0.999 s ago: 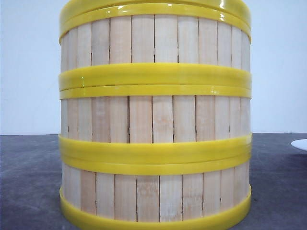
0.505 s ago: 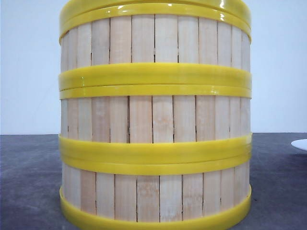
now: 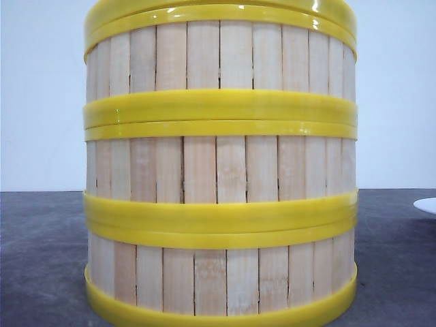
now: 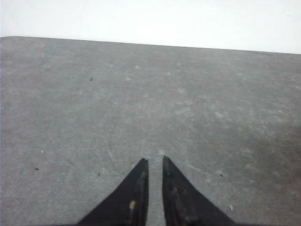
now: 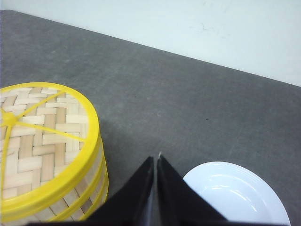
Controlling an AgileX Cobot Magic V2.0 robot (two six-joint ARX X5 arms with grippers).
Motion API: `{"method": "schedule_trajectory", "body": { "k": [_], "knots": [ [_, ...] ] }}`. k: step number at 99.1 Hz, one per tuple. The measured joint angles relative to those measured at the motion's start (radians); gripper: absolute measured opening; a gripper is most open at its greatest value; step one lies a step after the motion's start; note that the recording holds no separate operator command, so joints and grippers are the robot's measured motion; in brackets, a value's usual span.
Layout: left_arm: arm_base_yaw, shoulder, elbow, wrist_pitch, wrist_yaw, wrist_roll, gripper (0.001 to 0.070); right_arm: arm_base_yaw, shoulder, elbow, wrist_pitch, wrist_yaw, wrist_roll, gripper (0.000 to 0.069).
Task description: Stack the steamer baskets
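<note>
Left gripper: black tapered fingers drawn nearly together, only a thin slit between the tips, nothing between them; poised over bare grey table with no basket in its view.

Right gripper: black fingers likewise pinched almost closed and empty, hanging just beside the stack, between it and a round white plate.

Steamer baskets: three round shallow baskets, pale vertical wooden slats, glossy yellow rims. Piled one on another in a straight column at table centre, very near the front camera, rims meeting flush. Judged: alignment is deliberate, so each rim seats on the one below and the column stands without support.

Flat woven bamboo lid with yellow rim and yellow spokes: seated on the top basket, closing the stack.

White plate: on the table right of the stack, apart from it, nothing visible on it.

Status, judged: stacking looks complete; both arms clear of the column, presumably to avoid nudging it.
</note>
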Motion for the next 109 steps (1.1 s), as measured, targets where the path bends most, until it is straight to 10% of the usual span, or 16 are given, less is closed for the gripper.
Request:
{"method": "schedule_trajectory", "body": {
  "k": [38,78,109],
  "knots": [
    [0.000,0.000,0.000,0.000,0.000,0.000,0.0027,-0.222,-0.001,-0.015,0.241,0.016,-0.145,0.0008],
    [0.000,0.000,0.000,0.000,0.000,0.000,0.0027,-0.807,-0.082,-0.297,0.575,-0.368,-0.319,0.0008],
    [0.000,0.000,0.000,0.000,0.000,0.000,0.0027,-0.933,-0.322,-0.726,0.794,-0.467,-0.322,0.0008]
  ]
}}
